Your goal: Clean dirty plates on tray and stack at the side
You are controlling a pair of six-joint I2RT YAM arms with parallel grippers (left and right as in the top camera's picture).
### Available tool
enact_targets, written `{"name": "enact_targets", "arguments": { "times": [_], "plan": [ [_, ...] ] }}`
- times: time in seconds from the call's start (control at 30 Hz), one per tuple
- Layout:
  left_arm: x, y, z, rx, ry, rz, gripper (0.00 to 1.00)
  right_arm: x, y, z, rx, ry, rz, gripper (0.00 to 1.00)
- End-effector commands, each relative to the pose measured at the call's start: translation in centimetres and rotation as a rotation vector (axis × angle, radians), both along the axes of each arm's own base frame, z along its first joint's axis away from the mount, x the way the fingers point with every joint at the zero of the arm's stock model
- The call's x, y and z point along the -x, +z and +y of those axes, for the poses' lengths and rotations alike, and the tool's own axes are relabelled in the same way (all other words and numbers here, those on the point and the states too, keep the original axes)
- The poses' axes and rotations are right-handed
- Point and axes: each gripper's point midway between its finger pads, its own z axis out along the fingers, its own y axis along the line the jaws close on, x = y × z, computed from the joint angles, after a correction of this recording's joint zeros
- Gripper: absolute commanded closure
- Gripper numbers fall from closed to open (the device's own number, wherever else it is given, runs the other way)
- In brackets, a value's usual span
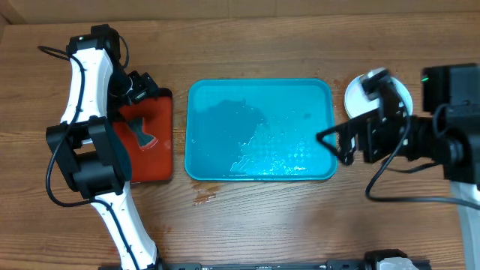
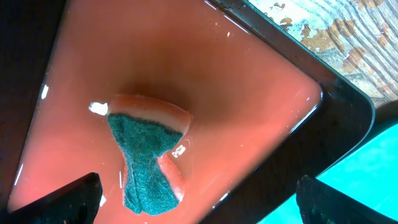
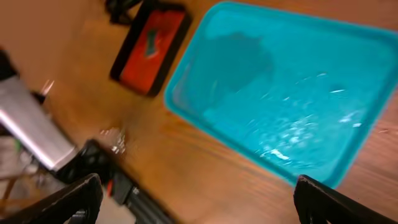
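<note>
Closest thing in the left wrist view is the left gripper (image 2: pixel 199 205), both fingers spread wide with nothing between them, hanging right over the sponge (image 2: pixel 146 158) in the red tray (image 2: pixel 249 106). The right gripper (image 1: pixel 335 146) is wide open and empty too, sitting over the right end of the turquoise tray (image 1: pixel 196 127).

The turquoise tray has no plates on it, just a wet sheen. The plates (image 1: pixel 356 94) are off to its right on the table (image 1: pixel 300 217). I only see one pale rim because the right arm covers the rest, so no idea how many are stacked there.

What I'd worry about:
- The right arm hangs right over the stack, so any low swing could clip the rim and shove the plates around.
- There's a puddle (image 1: pixel 204 197) by the turquoise tray's front left corner, so things could skid there.
- The sponge looks soaked, so lifting it would probably drip on the wood.

Nothing blocks the left side.
</note>
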Motion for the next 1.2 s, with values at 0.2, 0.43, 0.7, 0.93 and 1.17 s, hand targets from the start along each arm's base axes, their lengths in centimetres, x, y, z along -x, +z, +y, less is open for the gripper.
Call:
{"name": "enact_targets", "arguments": {
  "times": [0.2, 0.43, 0.7, 0.93, 1.17],
  "plan": [
    [-0.6, 1.3, -0.1, 0.003, -0.012, -0.039, 0.0, 1.9, -0.9, 0.6, -0.059, -0.11, 0.216, 0.0],
    [-0.6, 1.3, -0.2, 0.003, -0.015, -0.04, 0.0, 2.8, -1.5, -0.6, -0.034, -0.232, 0.28, 0.0],
    [-0.6, 1.3, -0.1, 0.002, -0.011, -0.04, 0.0, 2.0, -3.1, -1.5, -0.09, -0.353, 0.107, 0.0],
    [-0.6, 1.3, -0.3, 0.003, -0.017, -0.04, 0.0, 0.3, -5.9, -3.0, -0.176, -0.517, -0.07, 0.0],
    [-0.6, 1.3, -0.2, 0.003, -0.016, -0.04, 0.0, -0.5, -8.8, -4.7, -0.21, -0.591, -0.323, 0.0]
  ]
}}
